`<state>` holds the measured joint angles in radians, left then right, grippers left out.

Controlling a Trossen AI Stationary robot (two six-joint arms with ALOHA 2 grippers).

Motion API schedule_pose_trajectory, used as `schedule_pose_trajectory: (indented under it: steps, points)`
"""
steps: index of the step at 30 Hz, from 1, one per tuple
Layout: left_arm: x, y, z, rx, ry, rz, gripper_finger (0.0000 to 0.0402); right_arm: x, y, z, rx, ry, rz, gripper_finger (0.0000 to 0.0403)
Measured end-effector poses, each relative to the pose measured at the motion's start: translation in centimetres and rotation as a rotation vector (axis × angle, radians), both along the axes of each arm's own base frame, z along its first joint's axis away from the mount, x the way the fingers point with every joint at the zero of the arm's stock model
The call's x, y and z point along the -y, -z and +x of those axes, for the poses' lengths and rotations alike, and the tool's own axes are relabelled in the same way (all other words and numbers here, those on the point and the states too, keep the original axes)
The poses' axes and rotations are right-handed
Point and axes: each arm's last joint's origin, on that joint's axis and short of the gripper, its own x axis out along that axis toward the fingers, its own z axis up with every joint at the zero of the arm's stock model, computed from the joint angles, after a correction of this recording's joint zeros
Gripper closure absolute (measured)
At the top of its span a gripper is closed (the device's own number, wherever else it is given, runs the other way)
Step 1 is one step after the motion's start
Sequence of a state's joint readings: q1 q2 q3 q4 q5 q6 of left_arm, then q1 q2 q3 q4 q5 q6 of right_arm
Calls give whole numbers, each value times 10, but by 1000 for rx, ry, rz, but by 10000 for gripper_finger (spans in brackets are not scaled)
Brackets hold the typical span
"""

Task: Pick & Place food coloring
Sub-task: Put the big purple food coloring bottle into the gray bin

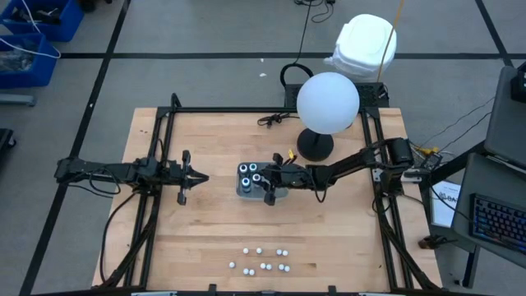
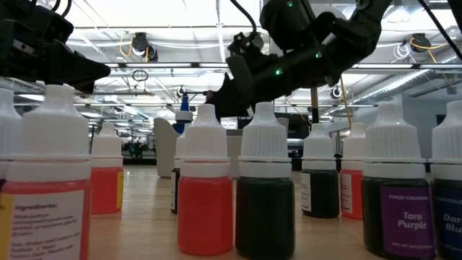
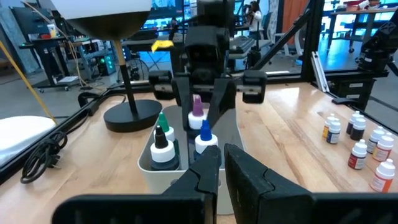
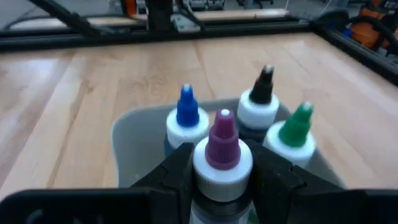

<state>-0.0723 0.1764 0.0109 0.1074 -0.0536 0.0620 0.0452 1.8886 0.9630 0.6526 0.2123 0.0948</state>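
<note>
1. Centrally on the wooden table (image 1: 214, 222), the right gripper (image 1: 269, 186) is held over the clear tray (image 1: 243, 191); fingers clamped on a purple-tipped bottle (image 4: 222, 155), seen btwn the dark fingers in the right wrist view.
2. Three more bottles are stood in the tray just beside the held one: blue-tipped bottle (image 4: 186, 118), black-tipped bottle (image 4: 260, 102), green-tipped bottle (image 4: 296, 132).
3. The held bottle's base is hidden; whether it rests on the tray floor cannot be told.
4. The left gripper (image 1: 197, 177) is parked left of the tray, well apart from it, pointed toward it; fingers close together w/ only a narrow slit btwn them in the left wrist view.
5. A group of small white-capped dropper bottles (image 1: 263, 259) is set near the table's front edge; red, dark and purple contents noted in the low view.
6. A lamp w/ white globe shade (image 1: 328, 102) is stood behind the tray, right of centre.
</note>
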Motion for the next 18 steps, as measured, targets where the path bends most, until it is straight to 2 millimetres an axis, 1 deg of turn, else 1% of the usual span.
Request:
schedule_pose_trajectory:
  steps: [4, 8, 18]
  points:
    - [0, 0, 0, 0, 0, 4, 366, 2, 15, 5, 6, 10, 16, 291]
    - [0, 0, 0, 0, 1, 4, 366, 5, 22, 7, 18, 20, 27, 293]
    - [0, 0, 0, -1, 1, 5, 366, 6, 24, 7, 2, 21, 24, 284]
